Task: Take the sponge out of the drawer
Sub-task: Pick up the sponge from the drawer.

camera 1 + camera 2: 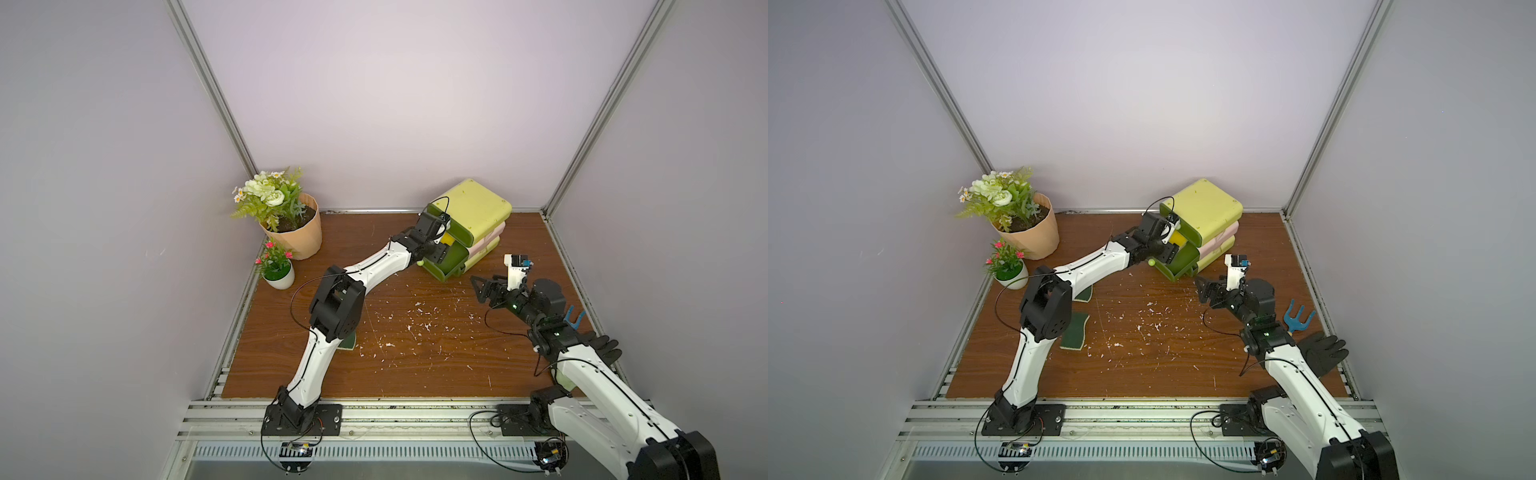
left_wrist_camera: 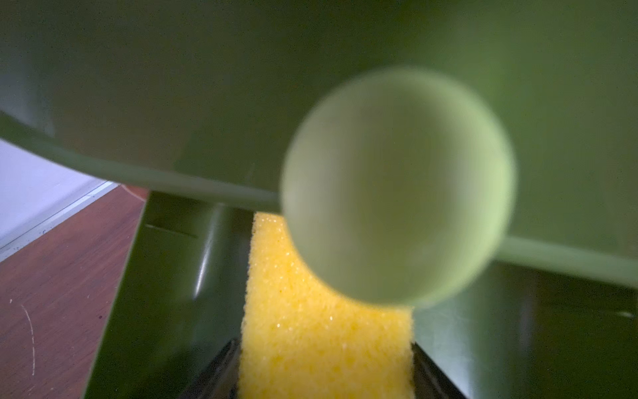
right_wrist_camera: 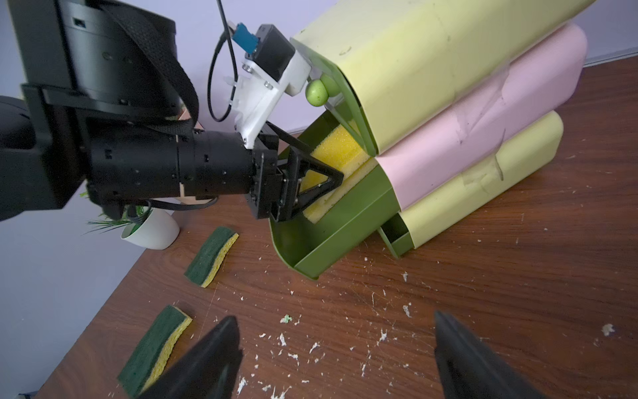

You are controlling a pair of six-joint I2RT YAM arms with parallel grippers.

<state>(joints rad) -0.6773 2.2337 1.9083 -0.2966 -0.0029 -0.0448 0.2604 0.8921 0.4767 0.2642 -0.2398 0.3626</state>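
My left pincer [image 3: 328, 165] sits inside the open drawer [image 3: 345, 224], jaws partly spread astride the sponge [image 3: 345, 145], ready to lift it out; whether they grip, I cannot tell.

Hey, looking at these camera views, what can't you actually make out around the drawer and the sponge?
- Left wrist view: the blurred knob covers much of the sponge.
- Right wrist view: whether the left gripper already squeezes the sponge; the gripper itself covers the contact.
- Both top views: the open drawer's inside, behind the left arm.
- Right wrist view: the bottom drawer's contents; barely open, in shadow.
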